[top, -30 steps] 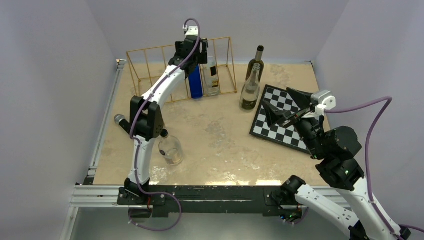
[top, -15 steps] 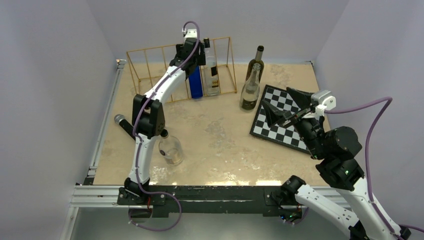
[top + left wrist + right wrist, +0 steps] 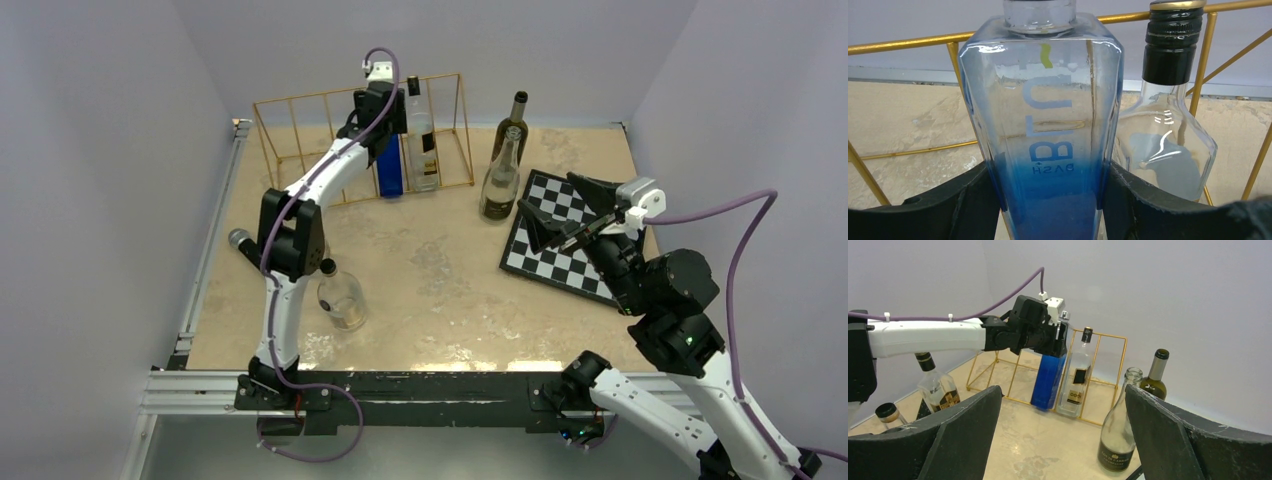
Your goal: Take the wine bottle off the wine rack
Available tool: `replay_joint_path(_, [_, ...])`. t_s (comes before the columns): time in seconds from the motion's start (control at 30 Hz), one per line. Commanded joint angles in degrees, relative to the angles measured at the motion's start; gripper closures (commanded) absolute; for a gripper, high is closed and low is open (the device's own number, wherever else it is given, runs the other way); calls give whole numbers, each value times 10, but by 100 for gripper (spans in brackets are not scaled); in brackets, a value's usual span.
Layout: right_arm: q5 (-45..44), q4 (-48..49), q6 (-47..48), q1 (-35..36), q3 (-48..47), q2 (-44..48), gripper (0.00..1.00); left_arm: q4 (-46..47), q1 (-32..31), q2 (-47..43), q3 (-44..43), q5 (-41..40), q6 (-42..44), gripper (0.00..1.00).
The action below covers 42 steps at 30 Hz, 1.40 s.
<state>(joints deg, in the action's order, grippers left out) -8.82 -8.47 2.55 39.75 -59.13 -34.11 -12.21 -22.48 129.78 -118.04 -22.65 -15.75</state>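
Leftmost, I see a dark cylindrical object with a grey end (image 3: 244,247) lying on the beige table (image 3: 430,275). Just right of it, beside the left arm (image 3: 300,195), stands a round clear bottle (image 3: 343,302).

Behind them, near the table's far edge, stands the wine rack (image 3: 300,135), a low gold wire frame of upright slots. My left arm reaches out to it, and the left gripper (image 3: 1048,205) sits at a blue square bottle (image 3: 392,168) standing upright in a slot right of the rack's middle. In the left wrist view, the two black fingers (image 3: 965,205) press against opposite flat sides of this bottle where the glass turns blue, so the jaws are clamped on it.

In the next slot to the right, just beside it, stands a clear flat bottle with a black cap (image 3: 1168,155).

Outside the rack, to its right, two more bottles stand close together: a clear wine bottle (image 3: 499,185) in front and a dark green wine bottle (image 3: 514,125) behind.

Further right lies a chessboard (image 3: 560,262). The right gripper (image 3: 570,212) hovers above it, jaws spread wide and holding nothing.
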Motion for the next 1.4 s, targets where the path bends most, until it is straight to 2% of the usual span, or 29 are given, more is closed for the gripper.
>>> replay_joint_path(0.0, [9, 26, 0, 1, -11, 0, 2, 47, 2, -81, 42, 11, 18, 100])
replay_joint_path(0.3, [6, 36, 5, 1, 5, 5, 2, 184, -18, -206, 185, 31, 43, 100])
replay_joint_path(0.73, [3, 32, 26, 2, 2, -4, 1, 332, -65, -372, 400, 114, 99, 100])
replay_joint_path(0.97, [0, 28, 31, 1, 7, 8, 1, 354, -79, -434, 464, 213, 60, 100])
replay_joint_path(1.37, [-24, 2, 36, 1, 14, 42, 1, 379, -180, -461, 529, 320, 22, 100])
